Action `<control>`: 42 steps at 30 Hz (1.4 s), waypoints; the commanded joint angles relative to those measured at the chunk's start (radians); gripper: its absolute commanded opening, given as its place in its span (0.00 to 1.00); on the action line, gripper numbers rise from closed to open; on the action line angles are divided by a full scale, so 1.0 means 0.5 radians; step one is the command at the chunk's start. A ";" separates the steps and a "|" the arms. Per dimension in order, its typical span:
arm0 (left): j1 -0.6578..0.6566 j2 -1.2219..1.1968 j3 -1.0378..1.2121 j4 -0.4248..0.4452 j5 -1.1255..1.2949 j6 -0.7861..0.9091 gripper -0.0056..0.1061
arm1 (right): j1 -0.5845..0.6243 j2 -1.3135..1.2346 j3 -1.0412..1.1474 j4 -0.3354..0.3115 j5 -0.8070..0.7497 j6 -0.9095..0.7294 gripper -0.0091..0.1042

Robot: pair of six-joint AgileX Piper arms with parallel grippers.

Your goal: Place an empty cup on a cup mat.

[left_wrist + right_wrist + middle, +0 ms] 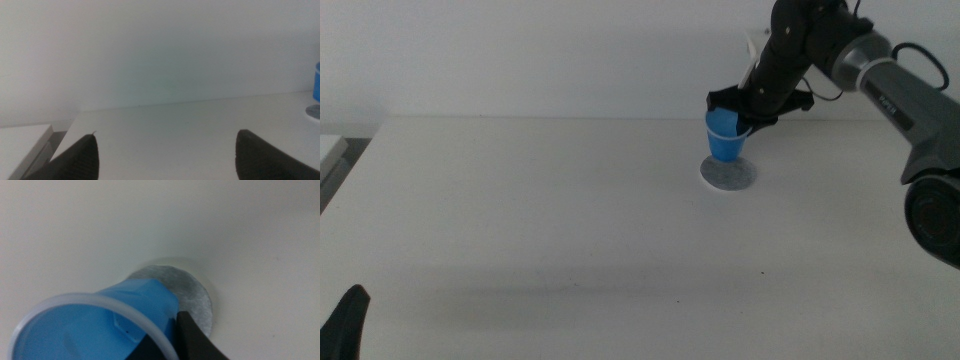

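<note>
Middle view gives me the right arm reaching in from the right side, its hand (745,112) at the far part of the desk (570,220). That hand is clenched on the cup (725,135), gripping it at the rim. I see the cup upright over the mat (728,174), its base at or just above the disc; I cannot tell from here whether they touch. The mat lies flat on the desk, its rim showing around the cup's base on the near side.

From the right wrist camera I look down past the cup (95,325), its open mouth towards the lens and one dark finger inside. Another dark finger (192,337) presses against the outside of the wall just below the white-looking rim. The mat (192,292) shows behind the cup, partly covered by it, with the grey face and pale edge clear on the uncovered part.

My left hand (345,320) waits at the near left corner, only a dark tip in the middle view. Its wrist camera shows the hand (165,155) released, jaws wide apart over bare desk, with a sliver of the cup (317,80) and mat (314,112) at the frame's edge.
</note>
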 commanded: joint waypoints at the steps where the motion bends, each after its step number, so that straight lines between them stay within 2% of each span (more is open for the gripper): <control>1: -0.003 -0.007 -0.001 0.000 -0.011 -0.006 0.89 | -0.005 0.048 -0.054 -0.028 0.057 0.025 0.09; 12: -0.003 -0.007 -0.001 0.000 -0.011 -0.006 0.89 | -0.009 0.111 -0.057 -0.037 0.068 0.029 0.09; 15: -0.003 -0.007 -0.001 0.000 -0.011 -0.006 0.89 | -0.009 0.111 -0.057 -0.055 0.068 0.029 0.25; 21: -0.003 -0.007 -0.001 0.000 -0.011 -0.006 0.89 | -0.009 0.094 -0.059 -0.041 0.068 0.021 0.66; 24: -0.003 -0.007 -0.001 0.000 -0.011 -0.006 0.89 | -0.009 0.035 -0.061 0.022 0.068 -0.078 0.78; 30: -0.003 -0.007 -0.001 0.000 -0.011 -0.006 0.89 | -0.091 -0.331 -0.061 0.094 0.068 -0.175 0.80; 37: -0.003 -0.007 -0.001 0.000 -0.011 -0.006 0.89 | -0.437 -0.946 -0.018 0.315 0.068 -0.400 0.80; 39: -0.003 -0.007 -0.001 0.000 -0.011 -0.006 0.89 | -0.542 -1.108 0.094 0.328 0.068 -0.415 0.80; 42: -0.003 -0.007 -0.001 0.000 -0.011 -0.006 0.89 | -0.651 -1.420 0.486 0.297 0.020 -0.447 0.80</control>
